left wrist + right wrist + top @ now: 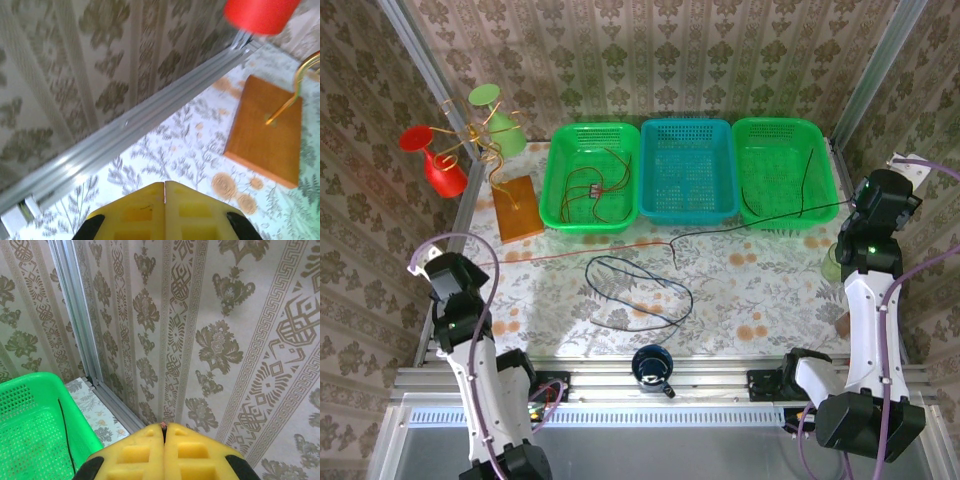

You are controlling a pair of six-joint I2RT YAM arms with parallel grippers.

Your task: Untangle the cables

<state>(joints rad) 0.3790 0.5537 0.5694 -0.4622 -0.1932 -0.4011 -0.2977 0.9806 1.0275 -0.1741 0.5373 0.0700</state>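
Left green plastic mesh basket [595,128]: thin red-brown cable [605,190] coiled inside. Teal plastic basket [685,123] touching its right side. Right green plastic basket [775,122]: thin black cable [720,229] runs from right tool past its front rim over floral-cloth desk [760,290]. Dark blue cable [620,260] loops mid-desk; thin red cable [570,252] runs toward left edge. Patterned wallpaper walls [670,50] surround. Left tool: pads pressed together, nothing pinched. Right tool: thin black cable pinched.

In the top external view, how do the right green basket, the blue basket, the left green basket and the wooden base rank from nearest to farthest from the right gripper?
1. right green basket, back right, beside the right gripper.
2. blue basket, back middle.
3. left green basket, back left.
4. wooden base, far left.
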